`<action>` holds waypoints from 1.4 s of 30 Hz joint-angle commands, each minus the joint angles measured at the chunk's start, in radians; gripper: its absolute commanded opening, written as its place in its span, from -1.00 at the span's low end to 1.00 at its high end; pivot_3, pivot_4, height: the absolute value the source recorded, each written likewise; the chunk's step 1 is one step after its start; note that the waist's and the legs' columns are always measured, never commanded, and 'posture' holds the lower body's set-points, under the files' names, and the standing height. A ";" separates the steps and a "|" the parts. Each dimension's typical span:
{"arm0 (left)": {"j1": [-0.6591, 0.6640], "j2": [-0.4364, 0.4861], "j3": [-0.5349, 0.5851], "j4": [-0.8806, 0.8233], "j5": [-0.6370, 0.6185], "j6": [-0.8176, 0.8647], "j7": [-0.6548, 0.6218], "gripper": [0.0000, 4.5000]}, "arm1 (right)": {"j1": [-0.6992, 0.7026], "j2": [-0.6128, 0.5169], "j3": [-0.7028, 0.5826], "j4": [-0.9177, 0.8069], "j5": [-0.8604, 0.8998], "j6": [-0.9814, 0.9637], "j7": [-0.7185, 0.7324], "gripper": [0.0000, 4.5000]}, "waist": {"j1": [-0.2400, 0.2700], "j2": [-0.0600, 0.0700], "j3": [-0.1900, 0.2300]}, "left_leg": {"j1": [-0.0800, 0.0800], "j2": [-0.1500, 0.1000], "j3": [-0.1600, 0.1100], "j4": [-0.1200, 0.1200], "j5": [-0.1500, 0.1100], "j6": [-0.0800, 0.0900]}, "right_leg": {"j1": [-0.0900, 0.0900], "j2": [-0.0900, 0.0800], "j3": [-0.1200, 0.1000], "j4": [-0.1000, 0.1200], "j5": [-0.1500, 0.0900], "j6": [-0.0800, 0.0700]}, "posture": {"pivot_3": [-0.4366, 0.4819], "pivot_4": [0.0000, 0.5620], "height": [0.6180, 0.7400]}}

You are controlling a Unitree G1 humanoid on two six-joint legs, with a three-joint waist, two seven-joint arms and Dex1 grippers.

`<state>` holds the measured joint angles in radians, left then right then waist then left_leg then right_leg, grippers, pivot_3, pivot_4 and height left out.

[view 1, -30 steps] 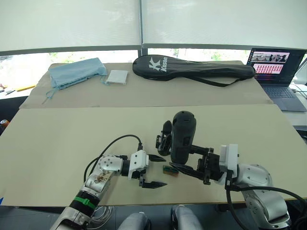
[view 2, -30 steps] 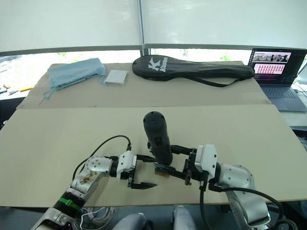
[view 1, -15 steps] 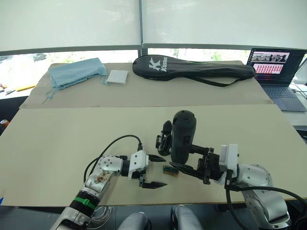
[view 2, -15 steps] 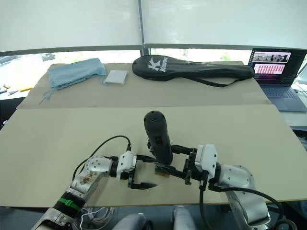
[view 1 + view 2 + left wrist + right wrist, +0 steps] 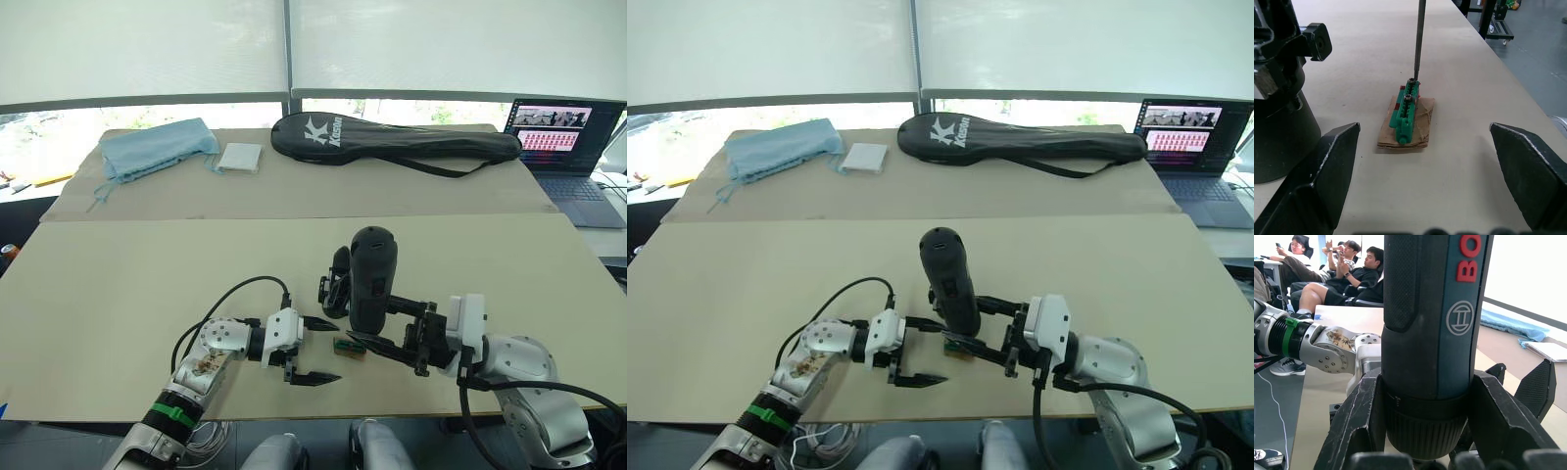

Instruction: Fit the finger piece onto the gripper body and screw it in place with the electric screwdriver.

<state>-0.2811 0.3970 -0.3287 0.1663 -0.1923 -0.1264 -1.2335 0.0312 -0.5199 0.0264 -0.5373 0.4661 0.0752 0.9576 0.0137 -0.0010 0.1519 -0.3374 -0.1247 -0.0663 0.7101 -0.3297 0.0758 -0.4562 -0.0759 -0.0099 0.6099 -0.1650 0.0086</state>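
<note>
Screwdriver work, from my seat: across the far table (image 5: 294,191) I see the long black racket bag (image 5: 392,137), with the laptop (image 5: 568,147) at its right end. On the near table my right gripper (image 5: 377,345) is clamped around the electric screwdriver (image 5: 370,279), which stands upright with its thin bit (image 5: 1420,39) down on a small green part (image 5: 1406,112) lying on a cardboard scrap (image 5: 1422,128). Just behind the screwdriver sits the gripper body (image 5: 335,284). My left gripper (image 5: 318,351) has its fingers spread wide and empty, beside the green part.
</note>
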 commanded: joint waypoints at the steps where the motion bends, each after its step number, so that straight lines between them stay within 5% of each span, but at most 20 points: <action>1: 0.015 -0.001 -0.021 0.020 0.011 0.011 -0.004 1.00 | -0.002 -0.004 -0.006 -0.023 0.022 -0.015 -0.003 -0.14 | 0.000 0.000 0.000 | 0.000 0.000 0.000 0.000 0.000 0.000 | 0.000 0.000 0.000 0.000 0.000 0.000 | -0.05 -0.47 1.00; 42: 0.013 -0.005 -0.016 0.025 0.013 0.007 0.005 1.00 | -0.005 -0.020 -0.006 -0.027 0.064 0.018 0.026 -0.14 | 0.001 0.000 0.000 | 0.000 0.000 0.000 0.000 0.000 0.000 | 0.000 0.000 0.000 0.000 0.000 0.000 | -0.05 -0.47 1.00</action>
<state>-0.2821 0.3907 -0.3283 0.1705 -0.1921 -0.1286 -1.2305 0.0312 -0.5333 0.0268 -0.5357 0.4939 0.0966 0.9810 0.0145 -0.0011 0.1519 -0.3374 -0.1247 -0.0663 0.7101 -0.3297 0.0759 -0.4559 -0.0761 -0.0098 0.6097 -0.1651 0.0087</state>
